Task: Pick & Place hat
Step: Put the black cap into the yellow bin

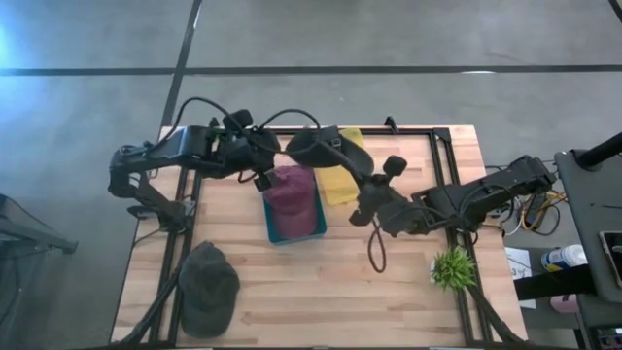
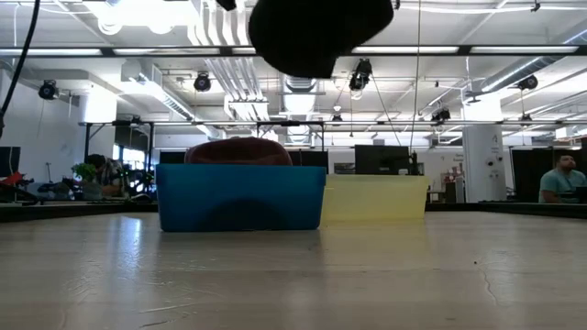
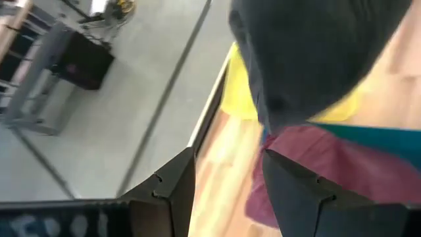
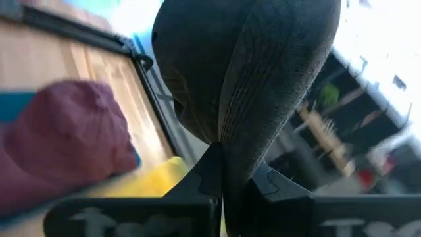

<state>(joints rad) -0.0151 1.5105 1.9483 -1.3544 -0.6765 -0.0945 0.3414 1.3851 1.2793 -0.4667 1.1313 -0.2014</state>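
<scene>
My right gripper (image 1: 358,176) is shut on a dark hat (image 1: 311,146) and holds it in the air above the far ends of the two bins. In the low view this hat (image 2: 316,32) hangs high over the bins. A maroon hat (image 1: 290,190) lies inside the blue bin (image 1: 313,231), and the yellow bin (image 1: 342,183) stands right of it. Another grey-green hat (image 1: 207,287) lies flat on the table at the near left. My left gripper (image 3: 223,191) is open, just left of the held hat and above the blue bin's far left corner. My right gripper pinches a narrow gathered part of the dark hat (image 4: 231,158) between its two shut fingers; whether that is the brim or the crown, I cannot tell. The fingers come nearly level from the table's right side. The hat is lifted clear of the table and bins.
A small green plant (image 1: 452,267) stands near the table's right front. A black cable loop (image 1: 374,251) hangs over the wood from the right arm. Bare wood stretches across the near middle of the table (image 1: 321,292).
</scene>
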